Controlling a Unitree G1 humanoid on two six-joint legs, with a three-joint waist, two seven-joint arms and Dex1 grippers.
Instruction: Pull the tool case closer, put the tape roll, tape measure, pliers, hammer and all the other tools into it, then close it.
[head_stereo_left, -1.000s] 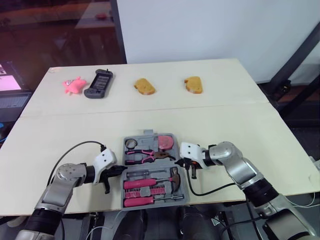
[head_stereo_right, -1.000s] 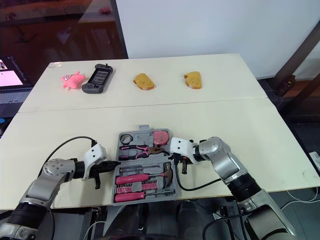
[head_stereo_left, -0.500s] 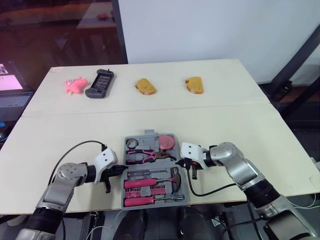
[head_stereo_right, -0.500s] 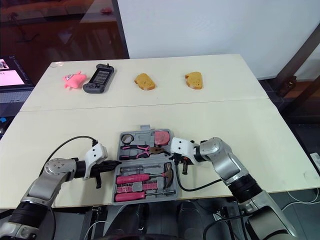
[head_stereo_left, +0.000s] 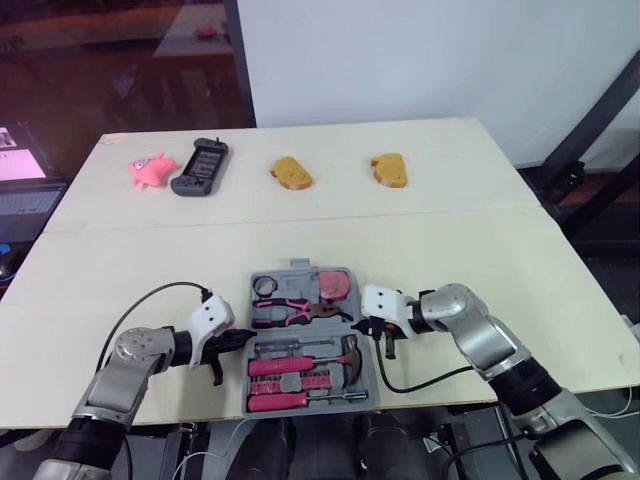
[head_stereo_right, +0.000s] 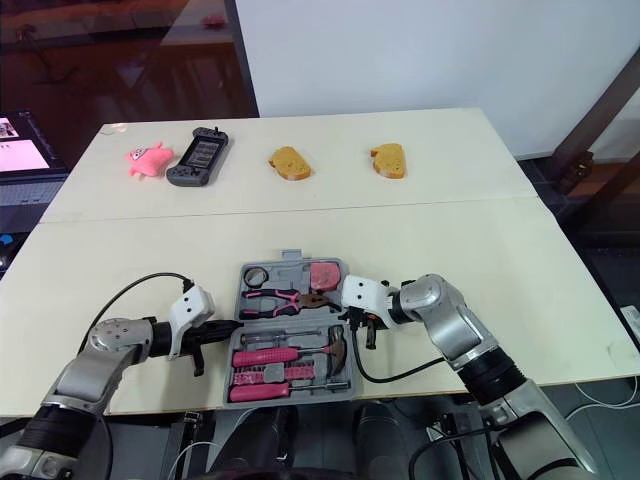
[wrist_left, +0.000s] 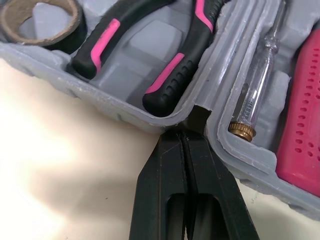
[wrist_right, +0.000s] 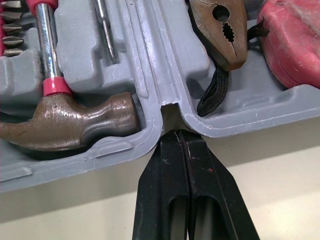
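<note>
Tool case (head_stereo_left: 297, 266) is lying open and flat on the table (head_stereo_left: 500, 260), close to the near edge, between the two arms.

I am reading both halves as loaded:
- Far half: tape roll (head_stereo_left: 263, 287) at the robot's left, pliers (head_stereo_left: 290, 308) in the middle, tape measure (head_stereo_left: 330, 284) at the right.
- Near half: hammer (head_stereo_left: 345, 352) with its head toward the right, a clear-handled screwdriver (wrist_left: 255, 85) along the hinge side, pink-handled tools (head_stereo_left: 275, 367) and a row of bits (head_stereo_left: 300, 381) closer to the robot.

Left gripper (wrist_left: 184, 131) is sitting at the case's left side. Its two fingers (wrist_left: 165, 170) are pressed together with no gap, and I am seeing nothing clamped between them. The tips are touching the notch where the two halves meet.

Right gripper (wrist_right: 181, 132) is mirroring this at the case's right side. Its fingers (wrist_right: 160, 180) are closed flat against each other, gripping nothing. The tips are butting into the hinge notch, with the hammer head on one side of it and the pliers' nose on the other.

Along the far side of the table, well apart from the case, I am noting a pink toy (head_stereo_left: 148, 169), a handheld game console (head_stereo_left: 198, 167) just beside it, and two pieces of bread (head_stereo_left: 290, 172) (head_stereo_left: 389, 169).
</note>
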